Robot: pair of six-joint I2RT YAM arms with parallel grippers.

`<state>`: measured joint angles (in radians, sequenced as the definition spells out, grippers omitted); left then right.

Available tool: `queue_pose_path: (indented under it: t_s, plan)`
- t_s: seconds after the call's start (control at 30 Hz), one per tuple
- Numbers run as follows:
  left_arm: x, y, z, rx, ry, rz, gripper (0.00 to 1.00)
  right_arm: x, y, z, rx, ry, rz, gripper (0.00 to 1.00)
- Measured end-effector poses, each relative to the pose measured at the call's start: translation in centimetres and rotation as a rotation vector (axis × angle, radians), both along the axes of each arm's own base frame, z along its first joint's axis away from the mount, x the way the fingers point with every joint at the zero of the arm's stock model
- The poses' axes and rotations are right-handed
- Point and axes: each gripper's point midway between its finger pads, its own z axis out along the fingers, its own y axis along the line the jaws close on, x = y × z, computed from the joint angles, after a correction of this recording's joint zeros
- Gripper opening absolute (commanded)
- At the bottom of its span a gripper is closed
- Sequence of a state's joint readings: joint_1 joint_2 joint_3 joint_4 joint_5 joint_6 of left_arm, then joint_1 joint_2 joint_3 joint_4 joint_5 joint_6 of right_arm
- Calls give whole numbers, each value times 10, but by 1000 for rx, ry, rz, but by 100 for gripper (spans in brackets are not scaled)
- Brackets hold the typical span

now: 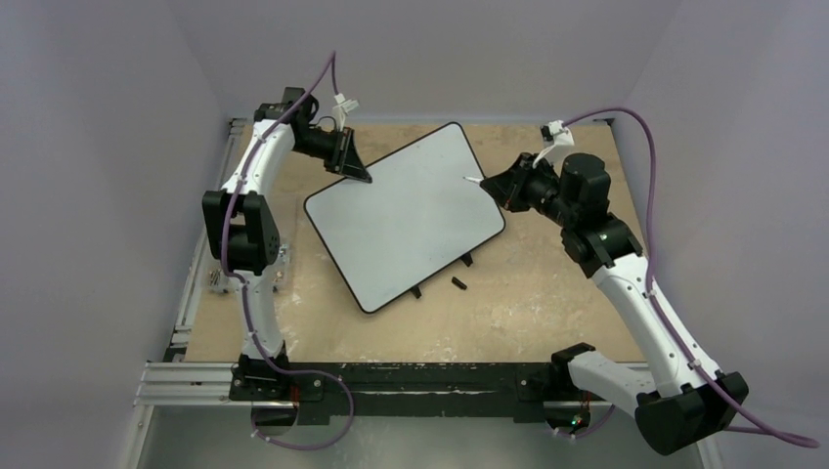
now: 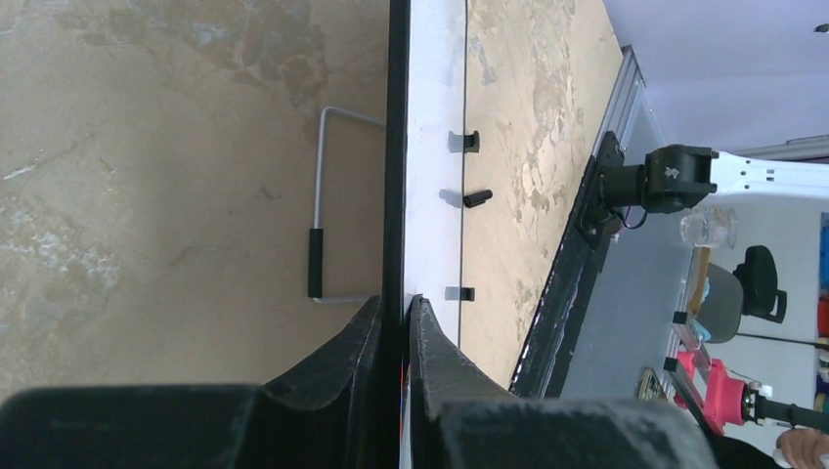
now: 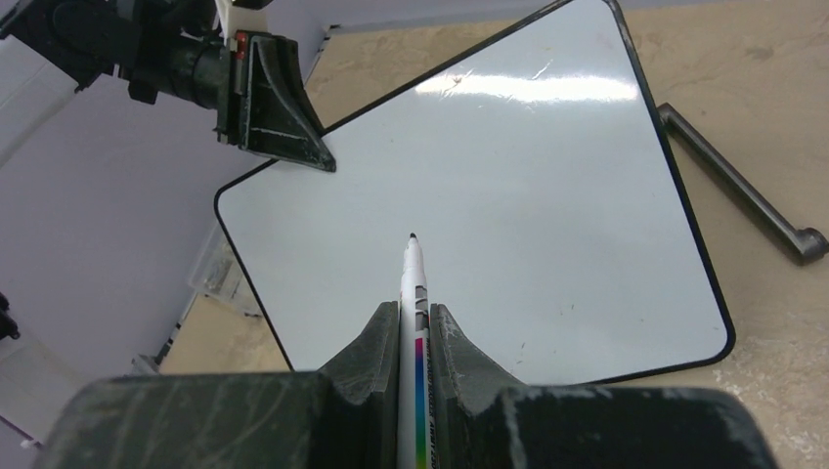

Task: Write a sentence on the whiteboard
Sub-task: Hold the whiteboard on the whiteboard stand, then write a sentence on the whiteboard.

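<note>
The whiteboard lies tilted on the table, white with a thin black frame. No lettering of the sentence shows on it. My left gripper is shut on the board's far left edge; in the left wrist view the fingers clamp the black frame of the whiteboard. My right gripper is shut on a white marker with a rainbow stripe, its tip pointing at the board's right part. In the right wrist view the marker sticks out of the right gripper over the blank whiteboard.
A small black cap lies on the table by the board's near edge, beside two black feet. A grey metal stand bar sticks out past the board's edge; it also shows in the left wrist view. A black rail runs along the near table edge.
</note>
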<state>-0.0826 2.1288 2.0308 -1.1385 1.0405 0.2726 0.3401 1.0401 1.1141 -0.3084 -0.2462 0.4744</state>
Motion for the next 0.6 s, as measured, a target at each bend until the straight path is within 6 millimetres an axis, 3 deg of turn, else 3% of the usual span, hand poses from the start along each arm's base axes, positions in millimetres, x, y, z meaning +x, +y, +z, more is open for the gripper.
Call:
queue_pose_path:
  t_s: [0.3,0.47,0.6]
  plan:
    - [-3,-4,-3,13,7,-4,0,5,27,-24,3,0,140,0]
    - [-4,-4,-4,22,11,6,0,9,73,-48,-51,51,264,0]
    - [-7,-2,-3,29,9,16,0,4,115,-50,-83,43,364,0]
